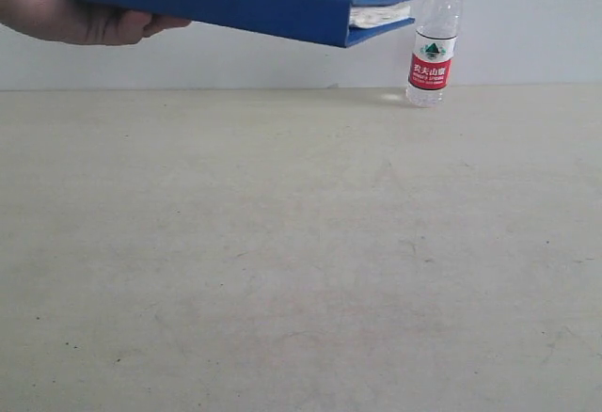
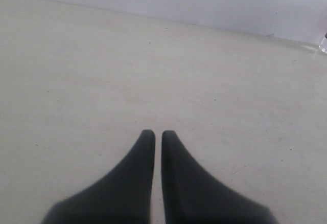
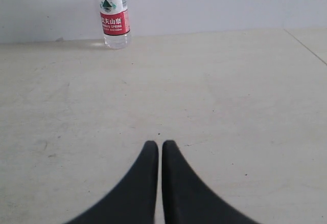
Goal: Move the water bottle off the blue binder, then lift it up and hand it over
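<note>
The water bottle (image 1: 435,40) stands upright on the table at the far right, near the back wall; it is clear, with a red cap and a red-and-white label. It also shows far ahead in the right wrist view (image 3: 113,14). A person's hand (image 1: 66,3) holds the blue binder (image 1: 254,3) in the air at the upper left, white pages facing the bottle. Neither gripper appears in the exterior view. My left gripper (image 2: 154,134) is shut over bare table. My right gripper (image 3: 158,144) is shut too, well short of the bottle, holding nothing.
The beige table (image 1: 301,261) fills the scene, with a pale wall (image 1: 527,17) behind it. A table edge or seam (image 3: 306,45) runs along one side of the right wrist view.
</note>
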Motion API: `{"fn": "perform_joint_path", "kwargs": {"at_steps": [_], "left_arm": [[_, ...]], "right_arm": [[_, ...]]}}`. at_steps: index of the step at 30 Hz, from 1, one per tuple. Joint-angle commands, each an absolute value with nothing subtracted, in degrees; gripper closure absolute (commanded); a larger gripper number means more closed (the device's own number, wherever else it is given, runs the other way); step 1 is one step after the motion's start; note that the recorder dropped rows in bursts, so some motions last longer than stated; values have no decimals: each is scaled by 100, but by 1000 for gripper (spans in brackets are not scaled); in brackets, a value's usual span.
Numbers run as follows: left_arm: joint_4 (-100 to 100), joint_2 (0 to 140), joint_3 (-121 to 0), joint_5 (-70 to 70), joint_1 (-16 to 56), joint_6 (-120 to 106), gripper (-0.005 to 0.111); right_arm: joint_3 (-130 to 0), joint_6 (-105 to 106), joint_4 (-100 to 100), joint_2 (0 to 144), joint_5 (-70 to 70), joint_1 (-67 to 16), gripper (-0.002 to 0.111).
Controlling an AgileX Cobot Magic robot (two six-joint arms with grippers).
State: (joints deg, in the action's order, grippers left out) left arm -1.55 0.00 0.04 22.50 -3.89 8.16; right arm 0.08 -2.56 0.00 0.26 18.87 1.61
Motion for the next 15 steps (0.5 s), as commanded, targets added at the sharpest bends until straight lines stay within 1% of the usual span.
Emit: {"fn": "perform_joint_path", "kwargs": {"at_steps": [1,3,10,15], "left_arm": [[-211,0,0,2249,-341,860,102],[-211,0,0,2249,-399,860,102],[-196,0,0,2238,-1013,860,102],[-187,0,0,2238,-1086,860,102]], "right_arm": [[0,-265,-32,0,1847,160,108],[0,-265,-32,0,1847,160,108],[0,-265,-32,0,1847,86,108],[0,-265,-32,0,1847,46,108]]}}
